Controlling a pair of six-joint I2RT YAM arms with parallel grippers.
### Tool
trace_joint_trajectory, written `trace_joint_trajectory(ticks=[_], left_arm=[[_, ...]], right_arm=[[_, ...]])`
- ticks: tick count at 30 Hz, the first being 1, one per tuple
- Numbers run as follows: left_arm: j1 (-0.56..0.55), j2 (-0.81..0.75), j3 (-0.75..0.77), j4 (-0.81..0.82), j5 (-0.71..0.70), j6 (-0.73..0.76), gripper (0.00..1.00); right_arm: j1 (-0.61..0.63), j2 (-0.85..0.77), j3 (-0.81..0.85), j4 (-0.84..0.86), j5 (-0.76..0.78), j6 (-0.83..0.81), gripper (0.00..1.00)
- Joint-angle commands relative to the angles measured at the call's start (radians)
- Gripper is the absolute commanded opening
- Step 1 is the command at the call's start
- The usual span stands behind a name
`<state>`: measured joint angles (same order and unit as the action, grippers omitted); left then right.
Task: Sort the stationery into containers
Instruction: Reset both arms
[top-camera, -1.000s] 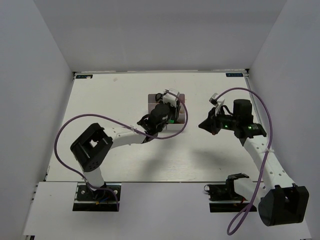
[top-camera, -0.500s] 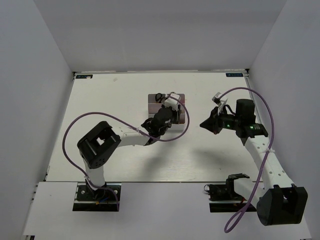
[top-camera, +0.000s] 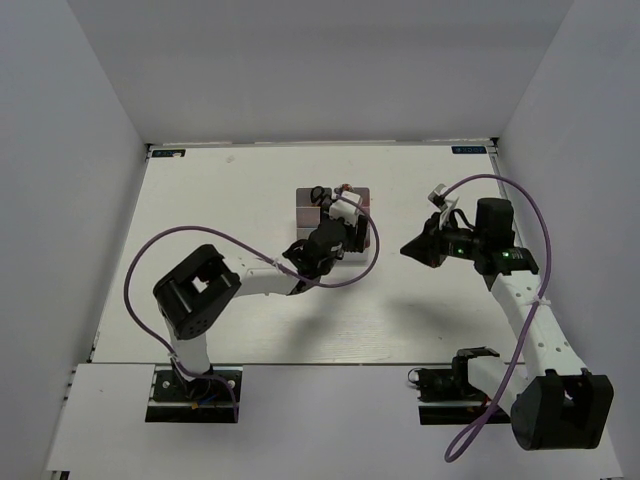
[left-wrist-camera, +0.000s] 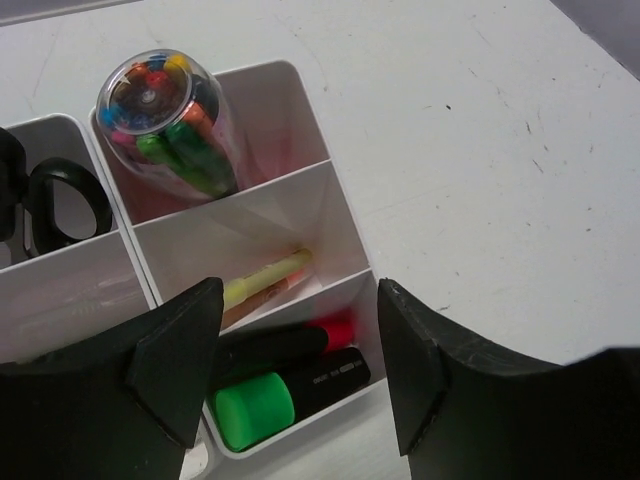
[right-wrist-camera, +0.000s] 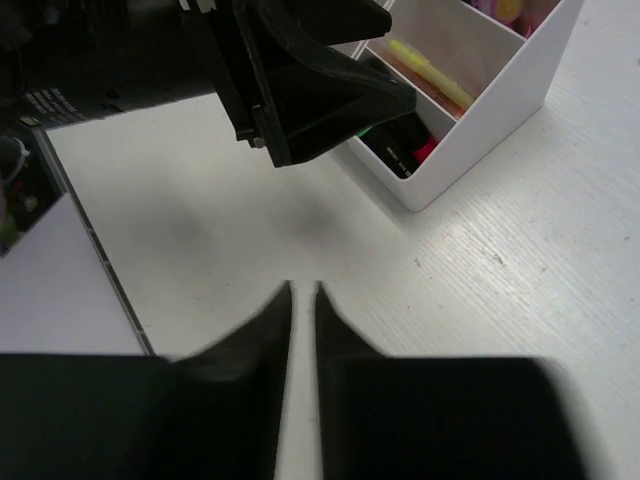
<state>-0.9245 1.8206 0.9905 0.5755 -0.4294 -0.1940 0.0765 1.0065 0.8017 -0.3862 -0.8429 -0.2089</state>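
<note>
The released left tool (left-wrist-camera: 298, 305) hangs over a white translucent plastic grid of square bins (left-wrist-camera: 285, 120), with a green-capped black highlighter (left-wrist-camera: 255, 405) at lower centre. The right tool (right-wrist-camera: 303, 292) is clenched, empty, above the white bench (right-wrist-camera: 480, 300).

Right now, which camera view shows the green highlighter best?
The left wrist view: the green highlighter lies unobstructed in the nearest bin. The right wrist view shows only a sliver behind the left claw; from the top, the left arm covers it.

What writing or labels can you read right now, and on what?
Nothing can be read.
Black highlighter: white print on the barrel, too small.
Left arm casing: white lettering, blurred.
Far-right table sticker and far-left table sticker: too small.
</note>
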Motion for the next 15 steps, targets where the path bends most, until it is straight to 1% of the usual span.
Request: trace_joint_trajectory(ticks=[1, 2, 3, 4, 5, 6, 7, 8, 9, 10, 11, 12, 13, 14, 15], left_arm=[[-0.023, -0.113, -0.013, 0.006, -0.009, 0.057, 0.73], [-0.046, -0.150, -0.009, 0.001, -0.003, 0.076, 0.73], [-0.054, -0.171, 0.005, -0.029, 0.000, 0.093, 0.73], [-0.075, -0.220, 0.016, -0.093, 0.003, 0.143, 0.73], [-0.089, -0.274, 0.026, -0.135, 0.015, 0.156, 0.71], [-0.096, -0.334, 0.077, -0.342, 0.029, 0.166, 0.51], [-0.096, -0.358, 0.103, -0.435, 0.047, 0.157, 0.33], [-0.096, -0.432, 0.126, -0.533, 0.087, 0.125, 0.12], [-0.090, -0.454, 0.201, -0.823, 0.089, 0.108, 0.00], [-0.085, -0.477, 0.215, -0.907, 0.081, 0.072, 0.00], [-0.059, -0.551, 0.220, -0.975, 0.093, 0.048, 0.00], [-0.047, -0.579, 0.205, -1.131, 0.096, 0.036, 0.06], [-0.037, -0.613, 0.130, -1.164, 0.100, -0.010, 0.80], [-0.008, -0.677, 0.097, -1.222, 0.089, -0.027, 1.00], [0.024, -0.745, 0.065, -1.271, 0.090, -0.041, 1.00]], right_arm=[[-0.014, -0.017, -0.010, 0.020, -0.048, 0.011, 0.27], [-0.017, -0.016, -0.007, 0.021, -0.061, 0.009, 0.55], [-0.018, -0.017, -0.007, 0.015, -0.074, 0.008, 0.90], [-0.021, -0.017, -0.009, 0.015, -0.082, 0.008, 0.91], [-0.027, -0.013, -0.012, 0.015, -0.091, 0.029, 0.91], [-0.029, -0.008, -0.012, 0.029, -0.091, 0.038, 0.91], [-0.035, -0.006, -0.013, 0.035, -0.090, 0.057, 0.91], [-0.040, 0.000, -0.010, 0.044, -0.052, 0.074, 0.91], [-0.041, 0.013, -0.009, 0.050, -0.030, 0.139, 0.91], [-0.050, 0.017, -0.001, 0.056, 0.054, 0.166, 0.91], [-0.052, 0.021, 0.005, 0.063, 0.091, 0.198, 0.91], [-0.055, 0.023, 0.005, 0.064, 0.122, 0.262, 0.91], [-0.060, 0.023, 0.013, 0.078, 0.189, 0.284, 0.91], [-0.063, 0.020, 0.013, 0.081, 0.246, 0.302, 0.91], [-0.064, 0.009, 0.010, 0.087, 0.289, 0.351, 0.91]])
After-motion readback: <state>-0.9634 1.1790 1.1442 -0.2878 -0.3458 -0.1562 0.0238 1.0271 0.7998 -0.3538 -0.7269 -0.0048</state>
